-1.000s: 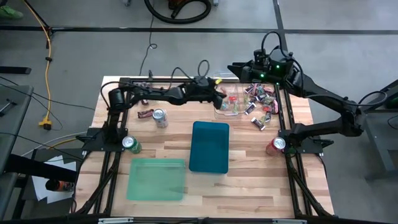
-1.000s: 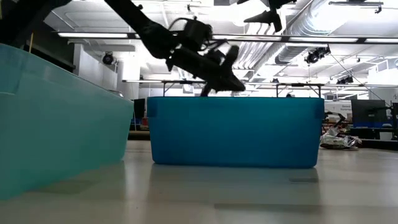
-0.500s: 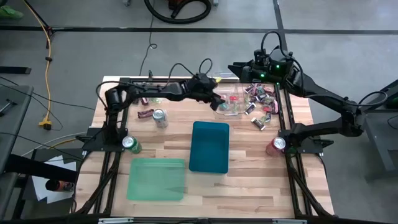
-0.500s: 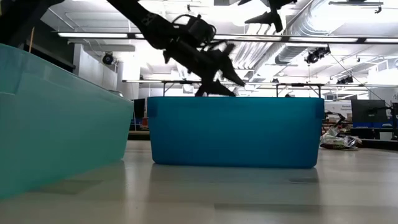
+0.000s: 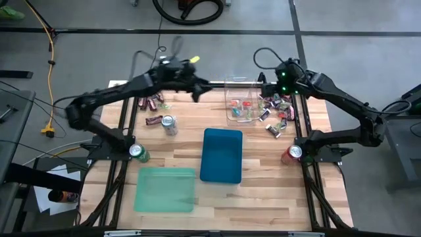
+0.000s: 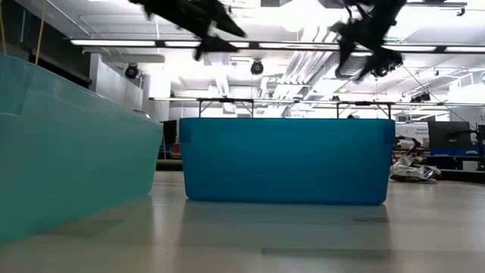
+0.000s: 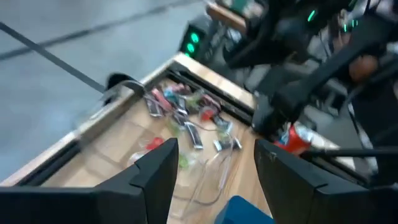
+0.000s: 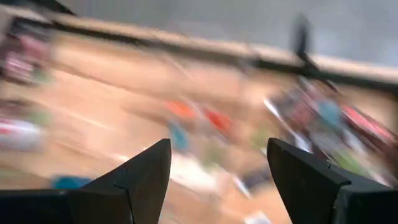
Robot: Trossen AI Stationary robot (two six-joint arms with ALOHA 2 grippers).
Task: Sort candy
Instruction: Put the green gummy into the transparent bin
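Many wrapped candy pieces [image 5: 277, 109] lie in a heap at the table's far right; the left wrist view shows them too [image 7: 181, 109]. A clear container [image 5: 242, 106] beside the heap holds a few small red, green and blue pieces. More dark bars [image 5: 152, 103] lie at the far left. My left gripper [image 5: 198, 91] hangs open and empty in the air, left of the container [image 7: 214, 149]. My right gripper [image 5: 265, 87] is open and empty, tipped down above the heap's far edge [image 8: 219, 143].
A blue bin [image 5: 222, 155] stands mid-table and a green bin [image 5: 166, 189] at the near left. Soda cans stand at the left [image 5: 169, 124], near left [image 5: 138, 153] and right [image 5: 291, 153]. A dark metal frame [image 5: 304, 125] borders the table.
My left gripper was low at the clear container's left edge with its fingers together. It has opened, then risen and drawn back toward the table's left. My right gripper has tipped downward and come down a little over the candy heap, still open.
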